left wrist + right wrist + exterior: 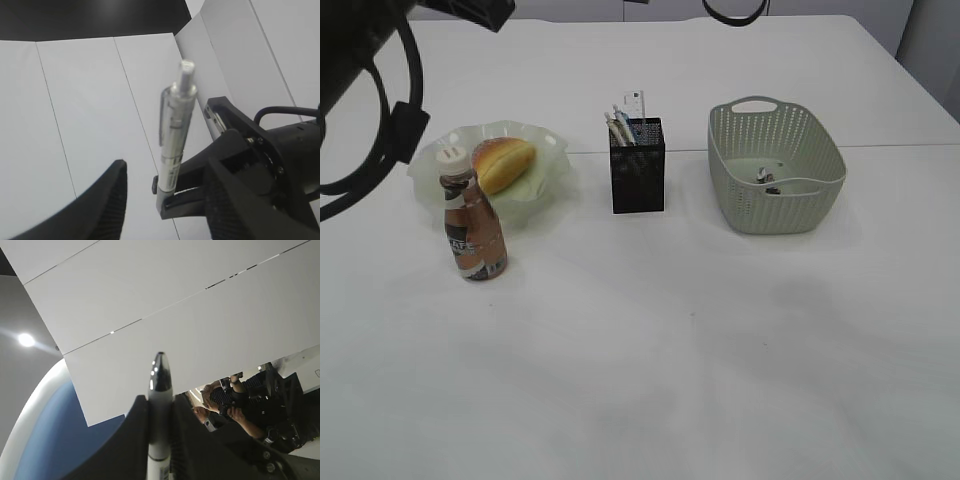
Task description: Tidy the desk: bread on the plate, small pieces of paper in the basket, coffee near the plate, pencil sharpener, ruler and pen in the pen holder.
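Observation:
Bread (503, 163) lies on the pale green plate (430, 160). The coffee bottle (475, 232) stands upright just in front of the plate. The black mesh pen holder (638, 175) holds pens and a ruler (636, 103). Small scraps (765, 178) lie in the grey-green basket (800, 205). No pencil sharpener shows. Both wrist views face the ceiling. My left gripper (162, 167) has its fingers wide apart. A silver pen (176, 120) stands between them, its lower end at a black part on the right. My right gripper (160, 399) is shut on a white pen (160, 372), tip up.
The left arm (360, 60) and its cables hang over the table's far left corner. A loop of the right arm (735, 10) shows at the top edge. A table seam runs behind the basket.

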Controlling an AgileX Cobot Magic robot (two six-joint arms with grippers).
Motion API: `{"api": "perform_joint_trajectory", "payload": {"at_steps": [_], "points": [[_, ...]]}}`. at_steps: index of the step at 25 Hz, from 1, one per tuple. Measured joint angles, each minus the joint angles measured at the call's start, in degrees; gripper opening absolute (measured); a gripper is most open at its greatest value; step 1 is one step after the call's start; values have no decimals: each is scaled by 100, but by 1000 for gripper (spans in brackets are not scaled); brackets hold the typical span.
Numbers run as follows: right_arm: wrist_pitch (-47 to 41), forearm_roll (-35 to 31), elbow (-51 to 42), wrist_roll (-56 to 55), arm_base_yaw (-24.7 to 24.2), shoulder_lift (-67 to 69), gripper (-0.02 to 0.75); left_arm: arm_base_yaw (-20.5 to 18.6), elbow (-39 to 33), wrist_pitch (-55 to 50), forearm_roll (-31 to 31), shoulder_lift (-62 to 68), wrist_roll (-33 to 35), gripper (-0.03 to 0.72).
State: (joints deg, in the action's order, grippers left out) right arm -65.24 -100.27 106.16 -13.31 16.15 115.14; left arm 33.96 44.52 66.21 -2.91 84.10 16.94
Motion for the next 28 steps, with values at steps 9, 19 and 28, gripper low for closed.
{"api": "perform_joint_trajectory", "payload": {"at_steps": [9, 19, 28], "points": [[-20, 0, 0, 0, -3, 0, 89, 0, 321, 11, -261, 308, -4, 365], [-43, 0, 0, 11, -3, 0, 89, 0, 472, 11, -287, 308, -4, 365], [-104, 0, 0, 11, -3, 0, 89, 0, 472, 19, -298, 308, -13, 347]]}}
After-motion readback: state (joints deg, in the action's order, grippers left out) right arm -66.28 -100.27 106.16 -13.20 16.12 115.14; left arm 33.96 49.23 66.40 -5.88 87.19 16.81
